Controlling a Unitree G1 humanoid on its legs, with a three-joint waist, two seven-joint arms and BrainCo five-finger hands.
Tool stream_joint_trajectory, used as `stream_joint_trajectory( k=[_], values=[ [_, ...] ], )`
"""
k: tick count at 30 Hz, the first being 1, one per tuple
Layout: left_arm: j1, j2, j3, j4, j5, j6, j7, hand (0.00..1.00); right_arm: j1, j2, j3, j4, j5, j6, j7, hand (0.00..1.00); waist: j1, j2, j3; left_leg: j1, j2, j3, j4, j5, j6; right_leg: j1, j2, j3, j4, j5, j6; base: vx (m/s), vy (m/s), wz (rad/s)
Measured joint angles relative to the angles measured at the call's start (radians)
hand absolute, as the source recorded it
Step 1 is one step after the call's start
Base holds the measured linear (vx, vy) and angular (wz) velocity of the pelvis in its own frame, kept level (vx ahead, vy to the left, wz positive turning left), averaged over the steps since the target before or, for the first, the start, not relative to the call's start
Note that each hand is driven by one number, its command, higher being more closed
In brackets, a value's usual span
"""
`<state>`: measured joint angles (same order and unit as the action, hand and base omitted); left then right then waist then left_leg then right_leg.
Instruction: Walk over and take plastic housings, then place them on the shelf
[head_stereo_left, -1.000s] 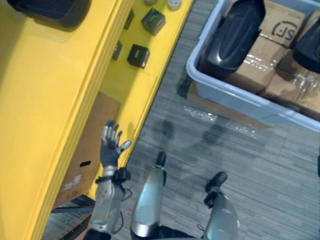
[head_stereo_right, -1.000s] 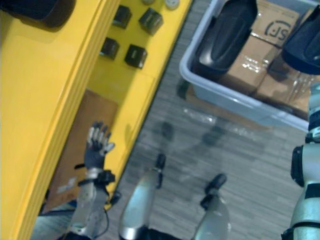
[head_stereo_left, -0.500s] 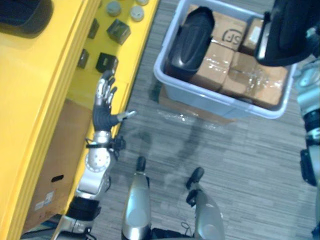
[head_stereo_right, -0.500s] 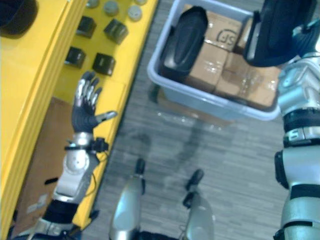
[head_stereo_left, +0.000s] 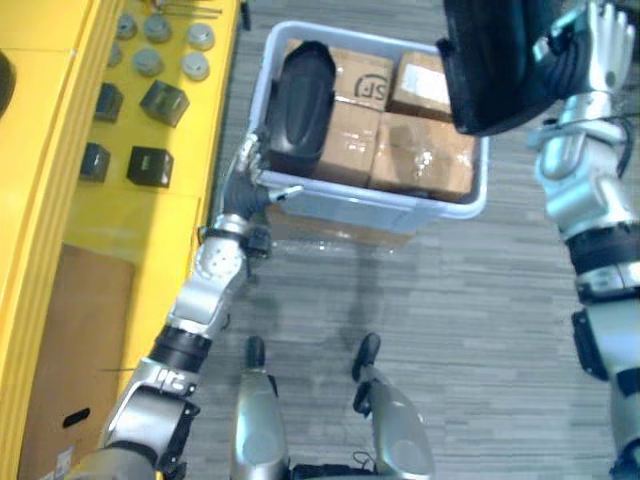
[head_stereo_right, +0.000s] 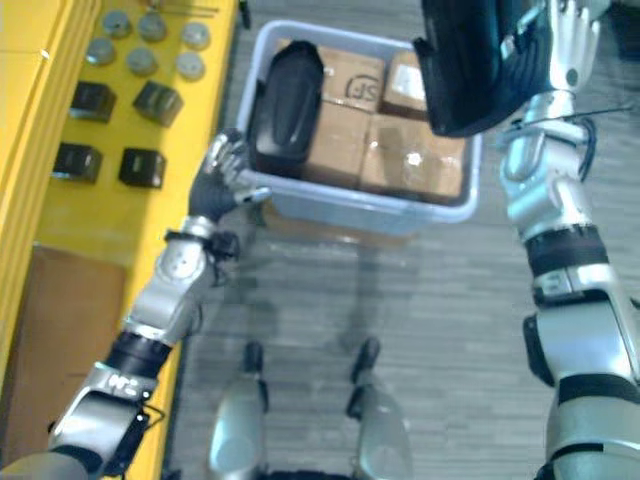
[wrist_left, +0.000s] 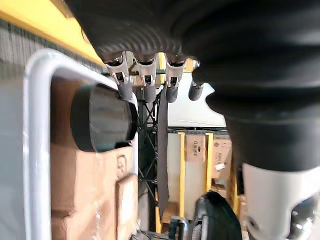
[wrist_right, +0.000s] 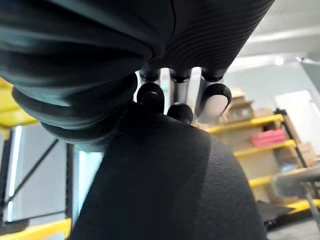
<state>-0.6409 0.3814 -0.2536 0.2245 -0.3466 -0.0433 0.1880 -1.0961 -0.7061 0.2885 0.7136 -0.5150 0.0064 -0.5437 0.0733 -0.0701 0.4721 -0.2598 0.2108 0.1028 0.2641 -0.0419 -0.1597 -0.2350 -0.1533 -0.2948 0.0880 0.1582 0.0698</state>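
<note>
Shelf: yellow shelf (head_stereo_left: 165, 235) at far left, bearing small black blocks (head_stereo_left: 150, 165) and grey discs (head_stereo_left: 148, 62)
Left hand: left hand (head_stereo_left: 243, 185) with fingers straight and spread, thumb out, holding nothing, at the bin's left corner
Bin: pale grey bin (head_stereo_left: 350, 210) on the floor, packed with cardboard boxes (head_stereo_left: 425, 150)
Lying housing: black lying housing (head_stereo_left: 300, 95) at the bin's left end, just beside the left hand
Raised housing: black raised housing (head_stereo_left: 500, 70) up over the bin's right end
Right hand: right hand (head_stereo_left: 590, 50) with fingers curled round the raised housing's edge

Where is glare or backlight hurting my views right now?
Left eye view: glare on the taped cardboard boxes in the grey bin. Right wrist view: bright ceiling light backlights the right hand and its black housing, leaving both dark.
</note>
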Motion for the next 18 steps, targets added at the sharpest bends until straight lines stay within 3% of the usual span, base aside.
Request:
stream_joint_trajectory(
  k=[7,13,18],
  values=[
    [-0.020,-0.046,-0.036,0.054,-0.043,0.037,0.021,0.00,0.005,0.020,0.005,0.014,-0.009,0.017,-0.018,1.00,-0.003,0.000,0.000,-0.023,-0.012,0.001,-0.014,0.014,0.004,0.001,0.005,-0.005,-0.062,0.037,0.002,-0.02,0.007,0.01],
    [-0.023,-0.052,-0.033,0.073,-0.268,0.049,-0.010,0.00,0.002,0.021,0.007,-0.005,-0.054,-0.053,-0.070,1.00,-0.004,0.000,0.000,-0.028,-0.020,0.003,-0.015,0.016,0.005,-0.006,-0.002,-0.003,-0.062,0.042,0.003,0.03,0.028,0.01],
    [-0.028,-0.088,-0.022,0.114,-0.530,0.095,-0.055,0.00,-0.009,0.034,0.007,-0.089,-0.123,-0.137,-0.111,1.00,-0.008,0.000,0.000,-0.019,-0.020,0.010,-0.014,0.016,0.005,-0.005,-0.003,0.006,-0.057,0.042,0.003,0.01,0.028,-0.04]
  ],
)
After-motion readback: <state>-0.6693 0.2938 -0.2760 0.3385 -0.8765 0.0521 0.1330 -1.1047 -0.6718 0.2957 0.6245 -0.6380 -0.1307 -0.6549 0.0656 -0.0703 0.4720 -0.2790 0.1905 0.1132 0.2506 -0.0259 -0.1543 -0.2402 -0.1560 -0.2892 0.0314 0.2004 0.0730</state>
